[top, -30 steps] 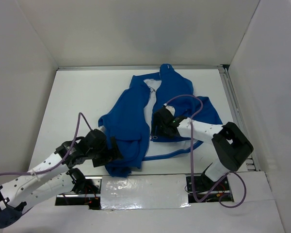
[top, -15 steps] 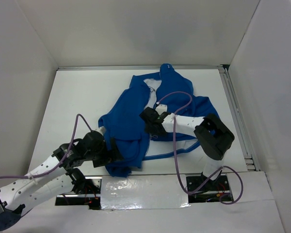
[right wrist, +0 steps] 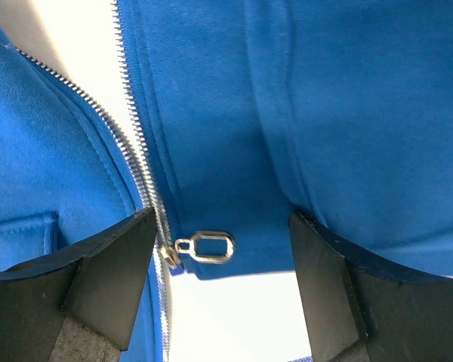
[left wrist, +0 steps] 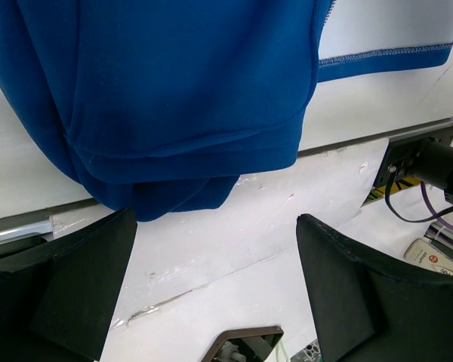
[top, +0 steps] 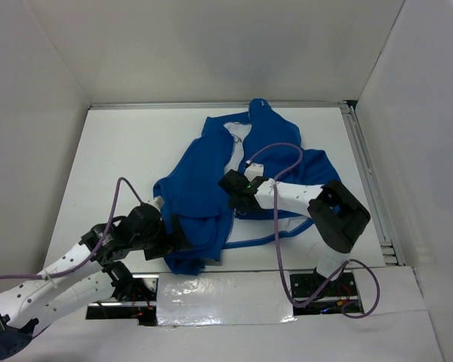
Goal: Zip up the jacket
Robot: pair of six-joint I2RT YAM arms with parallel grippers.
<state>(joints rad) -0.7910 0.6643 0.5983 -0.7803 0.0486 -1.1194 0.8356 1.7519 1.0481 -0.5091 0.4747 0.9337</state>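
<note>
Across the centre of the white table (top: 121, 151) lies the blue jacket (top: 200, 188), front up and open, with white lining (top: 238, 139) showing toward the upper middle of the overhead view. At lower left, the left gripper (left wrist: 215, 256) hovers just beside the bunched hem (left wrist: 189, 162), fingers spread wide and holding nothing. At centre, the right gripper (right wrist: 219, 253) stands over the front opening, fingers parted and empty, straddling the zipper (right wrist: 140, 158). Between them, low in the right wrist view, the small metal pull tab (right wrist: 205, 246) lies flat on the cloth.

Assessed risk: closing here may pinch fabric along with, or instead of, the flat tab. With the hem unanchored, a pull would likely drag the jacket rather than run the zipper.
</note>
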